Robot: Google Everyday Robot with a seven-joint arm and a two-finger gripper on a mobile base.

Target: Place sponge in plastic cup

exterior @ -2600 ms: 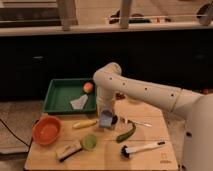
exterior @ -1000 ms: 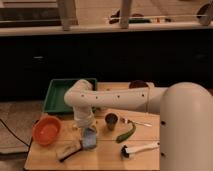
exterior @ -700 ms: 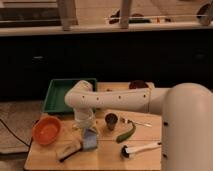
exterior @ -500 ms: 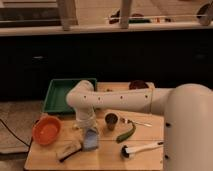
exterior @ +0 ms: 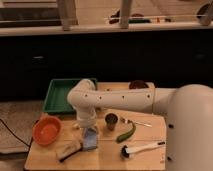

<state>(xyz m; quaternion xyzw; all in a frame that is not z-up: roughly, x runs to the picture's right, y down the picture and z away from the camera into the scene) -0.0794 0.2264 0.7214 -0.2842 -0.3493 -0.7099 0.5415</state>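
Over front-left table (exterior: 107, 161), gripper (exterior: 89, 130), sponge (exterior: 90, 140) beneath it, moved since.

One tool (exterior: 90, 133) on one sponge (exterior: 91, 142), two brushes (exterior: 141, 148).

gripper (exterior: 89, 130): near left of the table, below the white wrist and right at the sponge; its outline blurs into the wrist.
sponge (exterior: 91, 141): top edge covered by the gripper.
plastic cup: hidden; whether it sits beneath the sponge cannot be told.
green tray (exterior: 56, 95): right side behind the arm's elbow.
dark round dish (exterior: 139, 84): far right, near half behind the arm.
robot body (exterior: 192, 127): cut off by the right and bottom edges.
thin pale object (exterior: 139, 122): too small to identify.
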